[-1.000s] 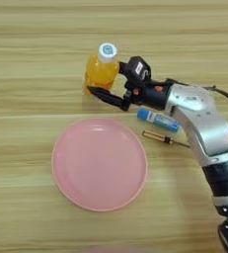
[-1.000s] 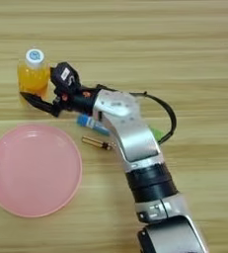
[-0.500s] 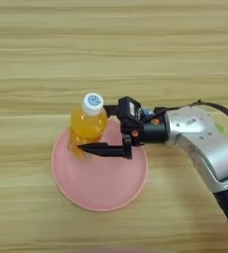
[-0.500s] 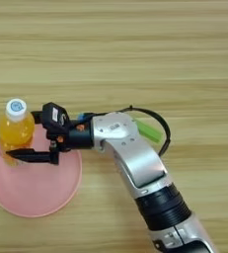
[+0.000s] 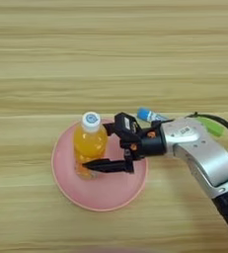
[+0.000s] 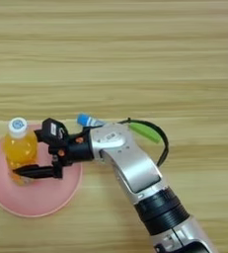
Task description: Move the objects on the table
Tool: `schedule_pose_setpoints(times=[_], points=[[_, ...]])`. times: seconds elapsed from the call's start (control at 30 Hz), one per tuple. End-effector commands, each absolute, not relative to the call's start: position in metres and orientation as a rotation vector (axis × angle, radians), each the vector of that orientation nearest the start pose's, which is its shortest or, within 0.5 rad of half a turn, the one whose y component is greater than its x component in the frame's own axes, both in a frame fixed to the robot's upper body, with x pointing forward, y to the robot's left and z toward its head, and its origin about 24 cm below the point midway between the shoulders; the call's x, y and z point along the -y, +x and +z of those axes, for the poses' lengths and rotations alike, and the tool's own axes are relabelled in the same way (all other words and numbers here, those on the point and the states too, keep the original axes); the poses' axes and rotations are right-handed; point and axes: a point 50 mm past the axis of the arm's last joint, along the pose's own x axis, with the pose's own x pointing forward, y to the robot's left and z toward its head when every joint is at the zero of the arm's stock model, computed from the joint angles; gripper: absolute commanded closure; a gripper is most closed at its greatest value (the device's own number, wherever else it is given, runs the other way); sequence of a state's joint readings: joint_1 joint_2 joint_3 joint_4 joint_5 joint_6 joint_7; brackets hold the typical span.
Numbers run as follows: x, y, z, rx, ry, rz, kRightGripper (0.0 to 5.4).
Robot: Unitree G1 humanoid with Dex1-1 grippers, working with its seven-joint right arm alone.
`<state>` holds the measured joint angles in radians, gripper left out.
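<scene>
The desk [image 5: 110, 59] lies bare toward its far edge. On the pink plate [image 5: 66, 183] near the front edge now stands the orange-drink bottle [image 5: 88, 146], carried over from beside the glue stick [image 5: 150, 115]; the right gripper [image 5: 96, 148] keeps its jaws clamped on it, so release seems next.

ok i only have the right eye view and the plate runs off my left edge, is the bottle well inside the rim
Observer: Yes. The left eye view shows the whole pink plate. The orange-drink bottle stands upright in its left half, inside the rim.
Operator: and the plate itself, is it all on the wood
Observer: Yes. Its left rim is in full view there, with the table showing beyond it on that side.
</scene>
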<state>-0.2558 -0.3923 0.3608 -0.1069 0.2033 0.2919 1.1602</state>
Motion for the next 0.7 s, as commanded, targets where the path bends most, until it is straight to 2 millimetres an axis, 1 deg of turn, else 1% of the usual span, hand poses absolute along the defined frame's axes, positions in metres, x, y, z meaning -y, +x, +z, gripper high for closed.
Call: schedule_pose_setpoints(times=[0.03, 0.3, 0.6, 0.63, 0.7], points=[[0.09, 0.249, 0.097, -0.076, -0.303, 1.496, 1.98], [0.091, 0.254, 0.083, -0.108, -0.34, 1.472, 1.98], [0.089, 0.256, 0.08, -0.11, -0.331, 1.482, 1.98], [0.089, 0.256, 0.079, -0.111, -0.331, 1.483, 1.69], [0.089, 0.256, 0.079, -0.111, -0.331, 1.483, 1.5]])
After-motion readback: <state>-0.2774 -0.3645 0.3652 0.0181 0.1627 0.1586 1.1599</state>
